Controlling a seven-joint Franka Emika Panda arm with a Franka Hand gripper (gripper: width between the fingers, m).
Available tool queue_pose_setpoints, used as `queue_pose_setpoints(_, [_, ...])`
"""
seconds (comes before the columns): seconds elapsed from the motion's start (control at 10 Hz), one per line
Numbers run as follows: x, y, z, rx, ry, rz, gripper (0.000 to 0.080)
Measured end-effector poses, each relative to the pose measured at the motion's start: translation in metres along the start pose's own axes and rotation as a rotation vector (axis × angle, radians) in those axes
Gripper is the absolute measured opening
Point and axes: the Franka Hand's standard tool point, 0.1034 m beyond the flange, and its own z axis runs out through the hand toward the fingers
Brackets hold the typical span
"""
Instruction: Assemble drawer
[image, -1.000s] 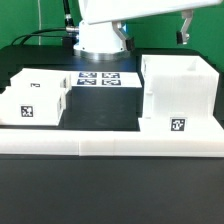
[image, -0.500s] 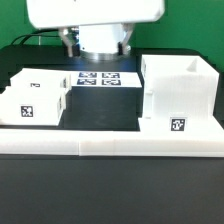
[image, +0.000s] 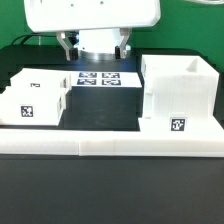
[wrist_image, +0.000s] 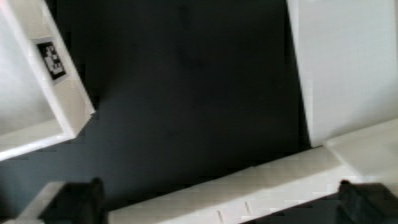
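Black table (image: 105, 108), edged in front by a low white wall (image: 110, 145). Behind it, at the exterior view's left, a tray (image: 25, 108) sits with a second tray (image: 50, 80) just behind, seemingly touching. The drawer's housing (image: 180, 95) stands upright at the right, well apart from both. Between them, farther back, lies the marker board (image: 98, 78). The arm (image: 90, 15) hangs above; the wrist view shows the gripper (wrist_image: 217, 198) with jaws spread and empty, the wall between its tips.

Exterior view fronts the drawer (image: 180, 100); wrist view looks down on the table beside it.
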Motion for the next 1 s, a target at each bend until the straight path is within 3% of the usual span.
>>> queue_pose_setpoints(0.3, [-0.019,0.034,0.020,-0.027,-0.008,-0.093,0.0649])
queue_pose_setpoints(0.6, [-0.025,0.065,0.044,-0.064,0.016,-0.074,0.0649])
queue_pose_setpoints(0.8, [-0.030,0.070,0.056,-0.074,0.002,-0.071,0.0649])
queue_pose_setpoints(1.0, [-0.029,0.070,0.057,-0.074,0.002,-0.071,0.0649])
